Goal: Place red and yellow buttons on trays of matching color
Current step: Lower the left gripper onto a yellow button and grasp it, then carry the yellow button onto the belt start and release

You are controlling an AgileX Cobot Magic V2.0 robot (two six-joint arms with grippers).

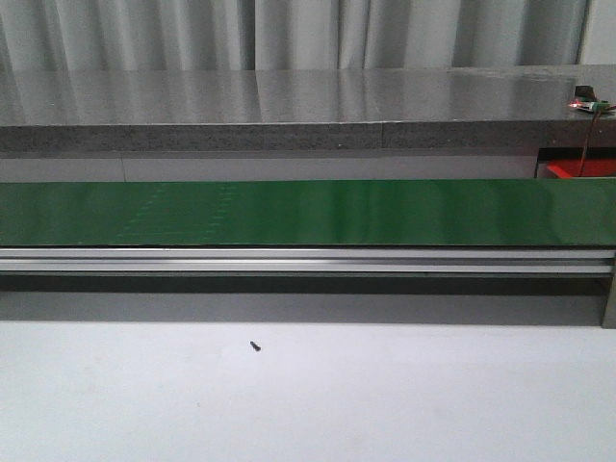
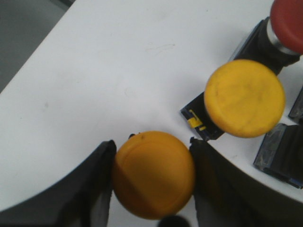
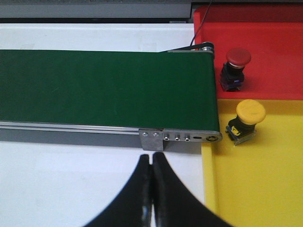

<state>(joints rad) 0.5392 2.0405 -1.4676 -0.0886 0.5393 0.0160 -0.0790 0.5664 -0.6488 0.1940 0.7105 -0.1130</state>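
Your left hand (image 2: pixel 152 182) is grasping a yellow button (image 2: pixel 154 174), with a black finger (image 2: pixel 94 189) pressed against each side of the cap. Just beside it on the white desk (image 2: pixel 109 71) sits a second yellow button (image 2: pixel 245 98) on its black base, and right past that one there's a red button (image 2: pixel 287 23), only partly in frame. A couple more dark blocks (image 2: pixel 280 154) poke in next to the second yellow button; you can't tell what they are.

Your right hand (image 3: pixel 152 189) is clenched on nothing, its fingertips touching, hovering over the desk just in front of the green conveyor belt (image 3: pixel 104 85). At the belt's end, the red tray (image 3: pixel 274 56) already has a red-capped button (image 3: pixel 235 66) on it, and the yellow tray (image 3: pixel 265 179) beside it holds a yellow-capped button (image 3: pixel 246 120), both close to the belt.

From the front camera you only get the belt, plus a small dark screw (image 1: pixel 255 346) lying on the desk before it.
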